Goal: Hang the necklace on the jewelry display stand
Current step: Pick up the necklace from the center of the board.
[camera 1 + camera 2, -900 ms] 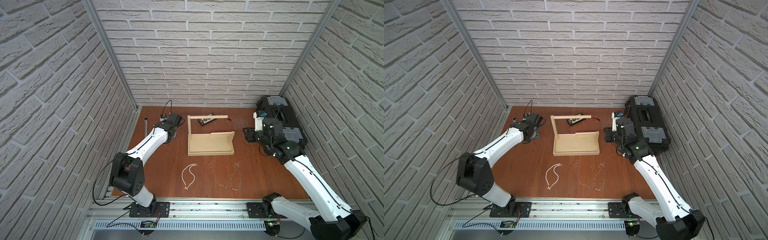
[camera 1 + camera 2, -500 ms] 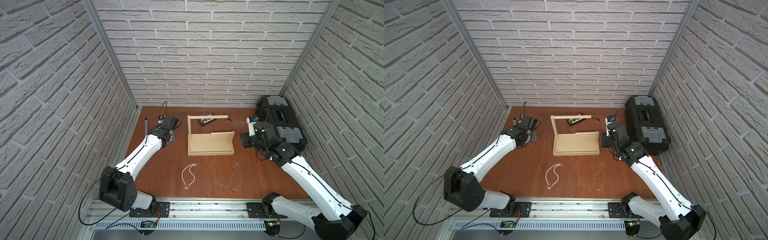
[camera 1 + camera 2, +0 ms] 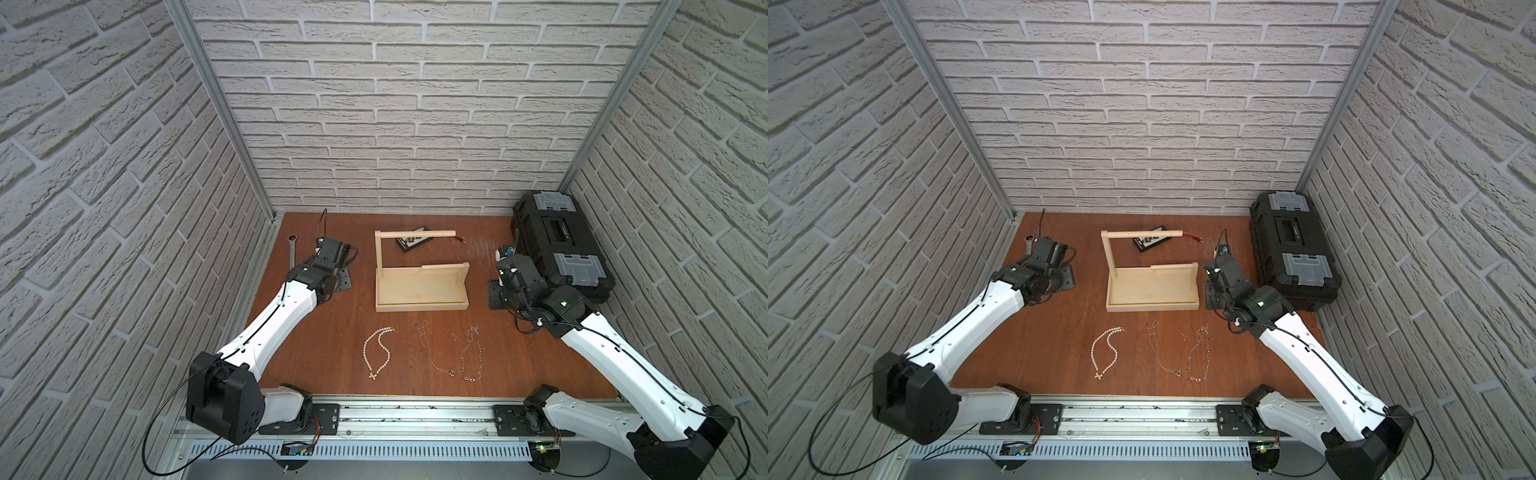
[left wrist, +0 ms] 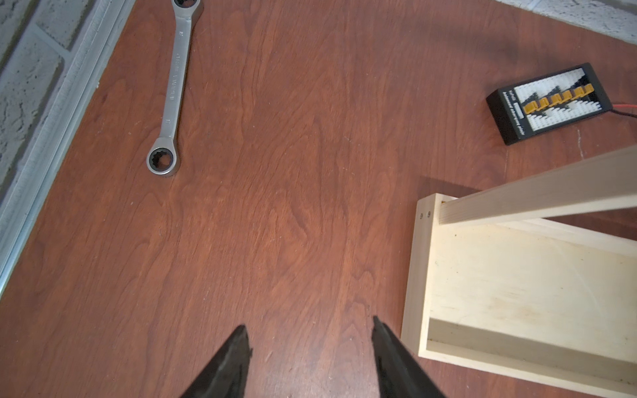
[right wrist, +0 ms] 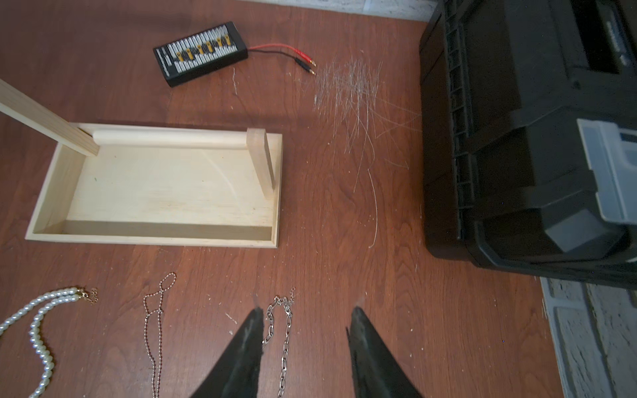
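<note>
The jewelry display stand [image 3: 420, 286] is pale wood, a tray base with an upright post and a bare dowel bar [image 3: 415, 235]. In both top views three necklaces lie flat in front of it: a pearl necklace [image 3: 377, 353], a thin bead chain [image 3: 432, 351] and a silver link chain [image 3: 471, 353]. My left gripper [image 4: 308, 327] is open over bare table, just left of the stand's base [image 4: 517, 293]. My right gripper [image 5: 306, 310] is open and empty above the table. The upper end of the silver link chain [image 5: 284, 320] shows between its fingers, close to one fingertip [image 5: 256, 315].
A black toolbox [image 3: 561, 245] fills the back right corner, close beside my right wrist [image 3: 515, 274]. A black connector board [image 3: 411, 243] with red leads lies behind the stand. A steel wrench [image 4: 172, 89] lies by the left wall rail.
The right wrist has come away from the toolbox, toward the front and the middle. The left wrist has drawn back a little toward the front, and its elbow has dropped outward.
</note>
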Controlling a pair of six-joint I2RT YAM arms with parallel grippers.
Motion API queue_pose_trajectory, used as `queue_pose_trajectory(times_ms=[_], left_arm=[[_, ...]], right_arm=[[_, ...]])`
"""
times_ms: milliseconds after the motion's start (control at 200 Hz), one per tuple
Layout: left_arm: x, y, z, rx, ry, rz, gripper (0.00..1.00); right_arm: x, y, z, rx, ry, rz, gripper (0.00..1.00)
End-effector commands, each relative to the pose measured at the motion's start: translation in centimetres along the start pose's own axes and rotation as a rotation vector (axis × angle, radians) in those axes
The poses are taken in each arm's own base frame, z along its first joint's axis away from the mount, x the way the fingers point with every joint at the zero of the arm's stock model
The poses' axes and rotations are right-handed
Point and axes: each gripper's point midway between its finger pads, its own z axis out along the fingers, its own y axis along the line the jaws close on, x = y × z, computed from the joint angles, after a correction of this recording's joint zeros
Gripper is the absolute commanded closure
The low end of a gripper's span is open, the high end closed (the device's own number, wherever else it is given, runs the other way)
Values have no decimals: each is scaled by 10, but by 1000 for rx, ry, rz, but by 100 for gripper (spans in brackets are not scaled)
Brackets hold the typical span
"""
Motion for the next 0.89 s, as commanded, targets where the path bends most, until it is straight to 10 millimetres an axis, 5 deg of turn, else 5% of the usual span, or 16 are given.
queue_pose_trajectory(times_ms=[0, 380, 745, 890], left_arm=[[-9, -1, -7, 31, -40, -30, 40], [0, 3, -10, 50, -44, -48, 41], [10, 6, -5, 60, -29, -89, 41], [12, 10, -3, 54, -23, -100, 41]], right_arm=[[40, -5, 13, 101, 148, 13, 55], [125, 12, 65, 139, 434, 0, 52], [141, 37, 110, 109, 518, -45, 58], [140, 30, 120, 125, 523, -32, 59]])
